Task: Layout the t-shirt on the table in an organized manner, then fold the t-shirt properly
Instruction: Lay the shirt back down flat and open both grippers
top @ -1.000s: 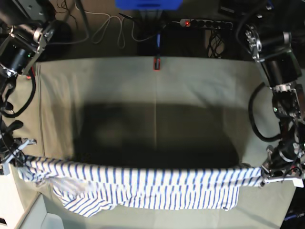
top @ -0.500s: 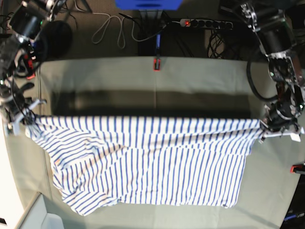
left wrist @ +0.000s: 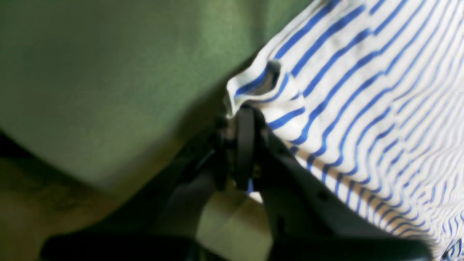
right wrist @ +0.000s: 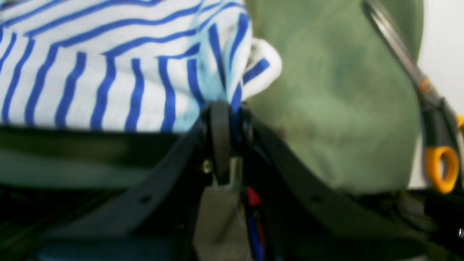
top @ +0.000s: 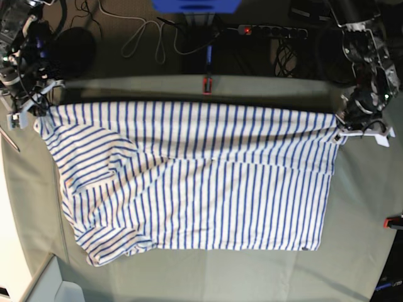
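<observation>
Since the earlier frames, both grippers have carried the t-shirt [top: 195, 182] across the table [top: 359, 251]. Left gripper [top: 345, 130] and right gripper [top: 39, 108] each pinch one corner. Its long axis runs between them, the body trailing flat behind.

We find the t-shirt [top: 195, 176] covering most of the table [top: 359, 251], its far edge stretched between the left gripper [top: 345, 131] at three o'clock and the right gripper [top: 33, 108] at nine. Bare cloth gives us passage along six o'clock and down the three o'clock side. At twelve, a red clamp [top: 206, 83], a power strip [top: 271, 30] and cables [top: 145, 38] crowd the far rim. Scissors [right wrist: 431, 108] lie beside the right gripper.
</observation>
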Robot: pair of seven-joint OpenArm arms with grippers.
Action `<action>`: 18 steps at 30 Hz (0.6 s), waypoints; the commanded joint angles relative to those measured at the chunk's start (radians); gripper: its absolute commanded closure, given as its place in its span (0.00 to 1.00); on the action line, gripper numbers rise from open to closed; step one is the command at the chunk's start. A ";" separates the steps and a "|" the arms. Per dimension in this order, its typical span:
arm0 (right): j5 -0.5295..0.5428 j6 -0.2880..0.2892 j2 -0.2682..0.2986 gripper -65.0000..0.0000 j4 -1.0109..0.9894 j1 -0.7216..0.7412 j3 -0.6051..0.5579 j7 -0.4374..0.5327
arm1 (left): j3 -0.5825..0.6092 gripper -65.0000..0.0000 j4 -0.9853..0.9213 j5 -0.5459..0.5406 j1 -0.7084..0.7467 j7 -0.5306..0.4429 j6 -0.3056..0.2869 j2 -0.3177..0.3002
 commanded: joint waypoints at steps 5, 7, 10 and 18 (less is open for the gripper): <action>0.056 -0.004 0.028 1.00 0.016 -0.046 0.031 0.074 | -0.030 1.00 0.167 0.005 0.108 -0.014 0.003 0.018; 0.054 -0.004 0.028 1.00 0.016 -0.063 0.030 0.095 | -0.065 1.00 0.187 0.006 0.130 -0.014 0.003 0.041; 0.056 -0.004 0.026 1.00 0.016 -0.078 0.030 0.101 | -0.106 1.00 0.180 0.006 0.137 -0.006 0.003 0.056; 0.056 -0.004 0.000 1.00 0.016 -0.108 0.030 0.101 | -0.109 1.00 0.177 0.017 0.142 -0.003 0.003 0.058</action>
